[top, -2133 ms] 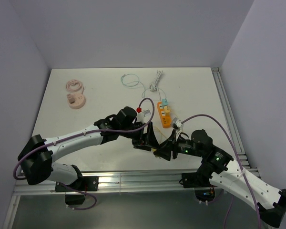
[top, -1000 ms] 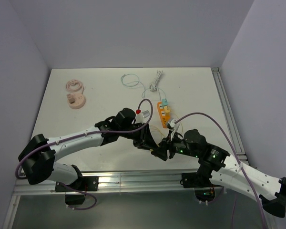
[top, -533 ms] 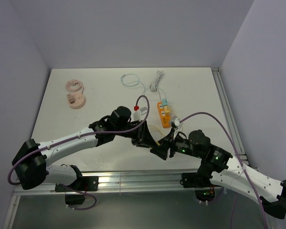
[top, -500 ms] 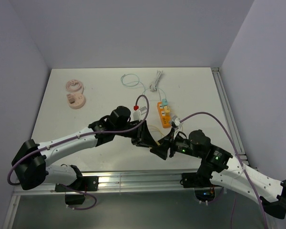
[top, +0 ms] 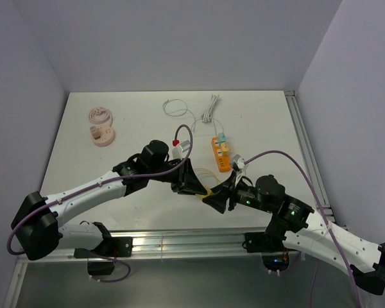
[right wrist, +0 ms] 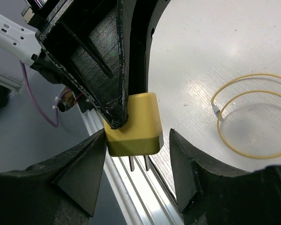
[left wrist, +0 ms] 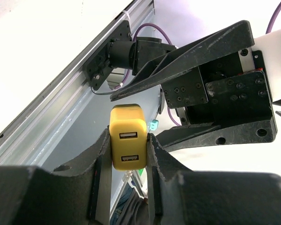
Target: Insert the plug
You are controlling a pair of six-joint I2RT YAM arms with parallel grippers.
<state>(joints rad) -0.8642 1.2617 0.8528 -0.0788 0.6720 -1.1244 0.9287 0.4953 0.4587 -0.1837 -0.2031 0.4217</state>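
A yellow USB charger plug [left wrist: 127, 143] with two USB ports is clamped between my left gripper's [left wrist: 126, 157] jaws. In the right wrist view the plug [right wrist: 138, 126] points its two metal prongs [right wrist: 138, 163] toward the bottom of the picture, above the table's front edge. My right gripper [right wrist: 138, 140] is open, one jaw on each side of the plug, with a gap on the right side. In the top view the plug [top: 208, 190] sits between the left gripper [top: 194, 182] and right gripper [top: 217, 200]. The orange power strip [top: 221, 154] lies just behind them.
A yellow cable [right wrist: 253, 117] loops on the table beside the grippers. A teal cable [top: 175, 108] and a white cable [top: 210, 108] lie at the back. Two pink round pieces [top: 102, 126] sit at the back left. An aluminium rail [top: 179, 240] runs along the front edge.
My left gripper has closed on the plug and moved up a little. The right gripper has opened to let go of the plug.
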